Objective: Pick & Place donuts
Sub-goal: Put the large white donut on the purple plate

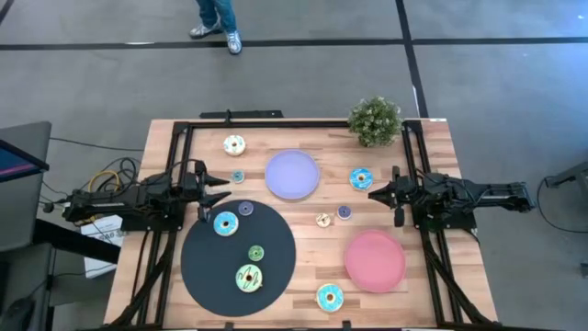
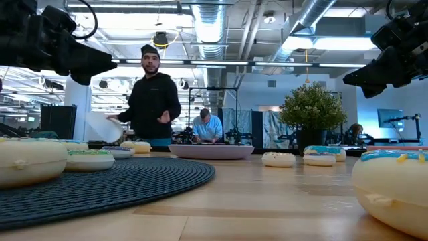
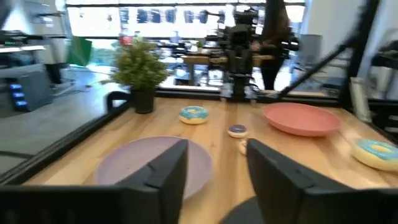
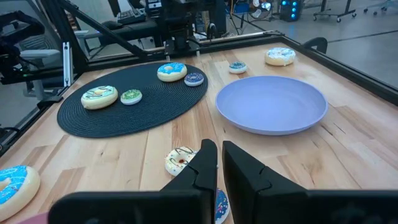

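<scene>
- While the left arm moves and the right one sits still, I read the high view first: the left gripper [image 1: 223, 190] hovers at centre-left, its tips spread over the upper rim of the black mat [image 1: 197, 271], and the right gripper [image 1: 375, 194] points inward at centre-right, holding nothing. Three donuts lie on the mat: a blue one [image 1: 225, 222], a small green one [image 1: 255, 253] and a large green one [image 1: 249, 278]; a small purple one [image 1: 246, 210] sits by its top rim. A cream donut [image 1: 234, 144] lies upper left of the lavender plate [image 1: 292, 175], a blue donut [image 1: 360, 178] to that plate's right, and another blue one [image 1: 329, 297] at bottom centre beside the pink plate [image 1: 375, 260]. Both plates are bare, so I judge sorting is barely begun.
- In the low view both grippers hang high in the top corners, clear of the table, and a person [image 2: 151, 94] stands beyond it.
- In the left wrist view the fingers [image 3: 163, 171] stand about half open, the left one partly hiding the lavender plate, ready, I reckon, to drop around a ring.
- In the right wrist view the fingers [image 4: 206, 163] are nearly closed with a narrow gap, empty, aimed past a small cream donut [image 4: 180, 160] just ahead.
</scene>
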### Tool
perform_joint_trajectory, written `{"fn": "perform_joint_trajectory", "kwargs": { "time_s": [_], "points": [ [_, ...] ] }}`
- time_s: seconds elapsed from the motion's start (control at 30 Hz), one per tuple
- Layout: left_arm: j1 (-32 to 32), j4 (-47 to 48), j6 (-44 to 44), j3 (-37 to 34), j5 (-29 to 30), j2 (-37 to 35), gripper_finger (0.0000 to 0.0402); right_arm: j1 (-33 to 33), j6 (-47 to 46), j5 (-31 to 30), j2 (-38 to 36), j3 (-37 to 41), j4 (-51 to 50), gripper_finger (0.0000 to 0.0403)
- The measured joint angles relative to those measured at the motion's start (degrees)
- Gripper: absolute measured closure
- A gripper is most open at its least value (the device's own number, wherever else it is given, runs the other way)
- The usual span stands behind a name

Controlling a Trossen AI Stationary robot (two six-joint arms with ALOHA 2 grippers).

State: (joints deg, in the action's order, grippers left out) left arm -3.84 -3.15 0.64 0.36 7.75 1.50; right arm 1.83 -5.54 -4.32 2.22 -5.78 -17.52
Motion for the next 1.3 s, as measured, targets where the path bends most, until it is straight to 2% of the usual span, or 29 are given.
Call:
{"fn": "perform_joint_trajectory", "kwargs": {
  "time_s": [0.17,0.33,0.53,0.67,0.83,0.97,1.1,1.3],
  "points": [
    [0.0,-1.23,0.68,0.12,9.7,3.08,0.0171,0.01,0.0,0.0,0.01,0.0,0.0,0.0386],
    [-0.02,-1.2,3.23,3.23,19.84,13.74,0.0155,0.0,0.0,0.0,0.02,0.0,0.0,0.0386],
    [-0.22,-0.89,7.94,12.48,30.0,30.17,0.0161,0.0,0.0,0.0,0.02,0.01,0.0,0.0386],
    [-2.79,7.24,15.68,22.62,33.39,39.22,0.0163,0.0,0.0,0.0,0.0,0.02,0.0,0.0386],
    [-8.94,24.72,25.16,36.28,32.71,50.53,0.0164,0.0,0.0,0.0,0.01,0.0,0.0,0.0386],
    [-15.99,35.46,26.67,44.63,25.22,58.67,0.0164,0.0,0.0,0.0,0.02,0.01,0.0,0.0386],
    [-24.52,40.71,26.96,49.33,18.56,65.96,0.0164,0.0,0.0,0.0,0.0,0.0,0.01,0.0386],
    [-36.6,41.23,27.92,51.92,7.51,75.55,0.0164,0.01,0.0,0.0,0.01,0.0,0.01,0.0386]
  ]
}}
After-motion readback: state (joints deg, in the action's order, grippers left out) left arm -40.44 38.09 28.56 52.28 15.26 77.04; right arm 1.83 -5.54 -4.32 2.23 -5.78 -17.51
